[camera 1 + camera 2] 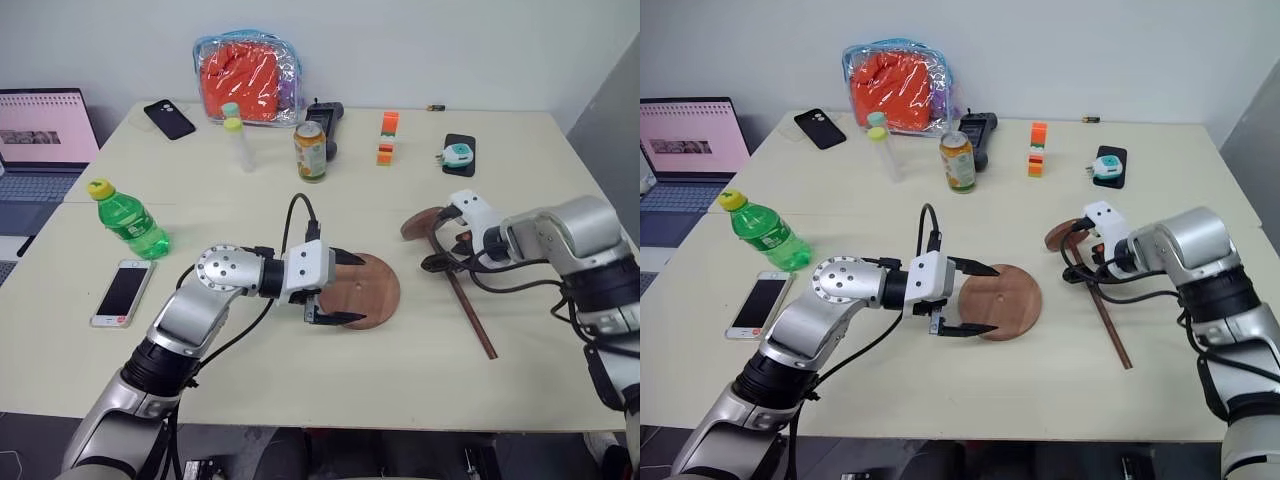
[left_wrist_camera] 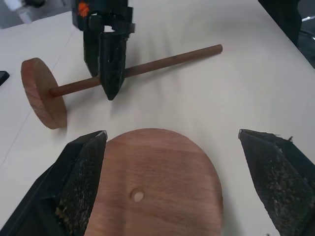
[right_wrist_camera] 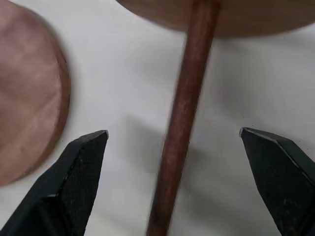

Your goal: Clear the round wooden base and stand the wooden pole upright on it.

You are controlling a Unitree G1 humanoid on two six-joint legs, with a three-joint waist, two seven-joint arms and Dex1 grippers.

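Observation:
The round wooden base [image 1: 372,292] lies flat on the table, its small centre hole [image 2: 138,195] showing and its top bare. My left gripper [image 1: 350,288] is open, with one finger on each side of the base's near part, well above it. The wooden pole [image 1: 470,312] lies on the table to the right, its fixed disc [image 1: 420,222] standing on edge at the far end. My right gripper [image 3: 173,132] is open and points down, straddling the rod [image 3: 184,113] close to that disc. The rod runs between the fingers without touching either.
A green bottle [image 1: 130,220] and a white phone [image 1: 122,292] lie at the left. Farther back stand a can [image 1: 310,150], a tube [image 1: 240,140], orange-green blocks [image 1: 387,138], a black pad [image 1: 459,153], a black phone [image 1: 170,118], an orange bag [image 1: 245,78] and a laptop [image 1: 40,140].

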